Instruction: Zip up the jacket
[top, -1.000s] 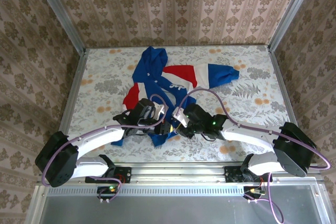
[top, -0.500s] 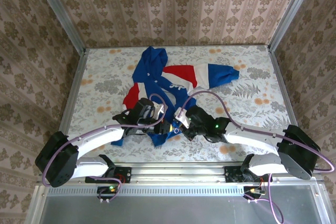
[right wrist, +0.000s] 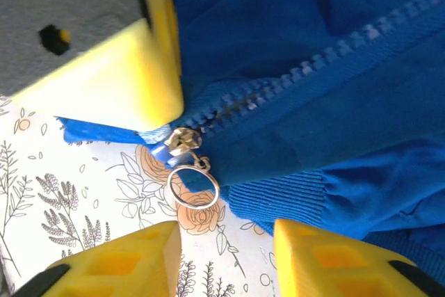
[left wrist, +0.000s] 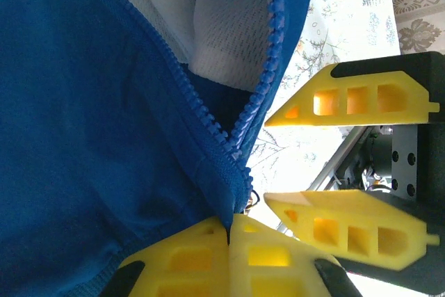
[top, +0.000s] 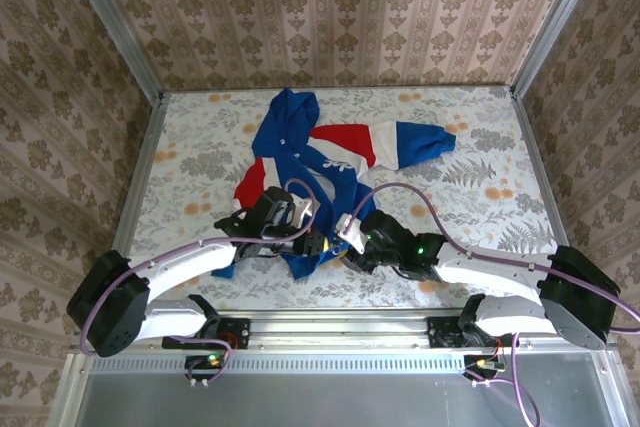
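On table (top: 480,197), centre to near edge: jacket (top: 300,147) lay crumpled, hem at near side.
Left gripper (left wrist: 229,238): pinched on hem just beside zip base, likely anchoring it taut.
Zip pull (right wrist: 192,189): ring hung off slider (right wrist: 182,140) at bottom, zip unclosed.
Right gripper (right wrist: 226,236): spread, ring just ahead of gap, likely lining up a grab.
Hidden: whether both tooth rows sat in slider, couldn't tell.

Left end effector (left wrist: 229,233) clamped, right one (right wrist: 226,245) parted

A pale, floral-printed tabletop (top: 480,177) carries one crumpled royal-blue hooded jacket (top: 292,132) with a red-and-white band, lying left of centre.
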Tool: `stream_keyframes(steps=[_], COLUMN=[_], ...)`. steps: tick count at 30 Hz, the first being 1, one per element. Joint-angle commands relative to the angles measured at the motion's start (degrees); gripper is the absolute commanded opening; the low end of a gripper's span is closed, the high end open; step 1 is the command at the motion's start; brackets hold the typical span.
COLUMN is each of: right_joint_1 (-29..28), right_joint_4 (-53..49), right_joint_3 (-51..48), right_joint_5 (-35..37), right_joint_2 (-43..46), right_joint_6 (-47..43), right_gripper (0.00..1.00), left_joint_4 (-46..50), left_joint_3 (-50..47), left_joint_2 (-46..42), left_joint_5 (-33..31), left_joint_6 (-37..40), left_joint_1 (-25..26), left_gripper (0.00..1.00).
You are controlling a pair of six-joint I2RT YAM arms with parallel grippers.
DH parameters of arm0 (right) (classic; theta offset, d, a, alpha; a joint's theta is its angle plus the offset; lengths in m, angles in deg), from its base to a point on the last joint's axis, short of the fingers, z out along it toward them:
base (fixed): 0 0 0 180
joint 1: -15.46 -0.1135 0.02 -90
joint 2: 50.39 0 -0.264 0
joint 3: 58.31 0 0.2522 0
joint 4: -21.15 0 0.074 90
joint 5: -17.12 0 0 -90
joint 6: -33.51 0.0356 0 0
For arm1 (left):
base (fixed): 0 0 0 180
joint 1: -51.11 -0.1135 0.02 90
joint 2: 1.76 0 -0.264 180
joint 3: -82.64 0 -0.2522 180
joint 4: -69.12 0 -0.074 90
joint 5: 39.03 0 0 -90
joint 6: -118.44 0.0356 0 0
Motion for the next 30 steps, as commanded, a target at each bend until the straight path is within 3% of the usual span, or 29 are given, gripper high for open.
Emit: stream_keyframes(steps=[1, 14, 22, 30], right_joint_1=[-1.18, -2.3, -2.39, -2.38], right_joint_4=[2.97, 8.2, 8.44, 7.39], right_joint_3=[-0.8, 1.15, 0.22, -0.61], right_joint_5=[0.34, 2.18, 4.03, 4.23], right_joint_2=[0.21, -7.03, -5.98, -3.75], right_joint_6=[-0.3, 0.05, 0.49, 0.41], right_gripper=[0.43, 0.43, 0.17, 0.05], left_joint_4=[1.46, 2.08, 2.43, 2.38], left_joint_3=[1.27, 1.97, 1.36, 1.09], left_joint_2=[-0.27, -0.18, -0.82, -1.07], left_joint_5=[1.56, 1.83, 1.8, 1.7], left_joint_6=[-0.24, -0.24, -0.23, -0.06], left_joint_1=[-0.21, -0.29, -0.45, -0.63], left_gripper=[0.0, 0.0, 0.0, 0.0])
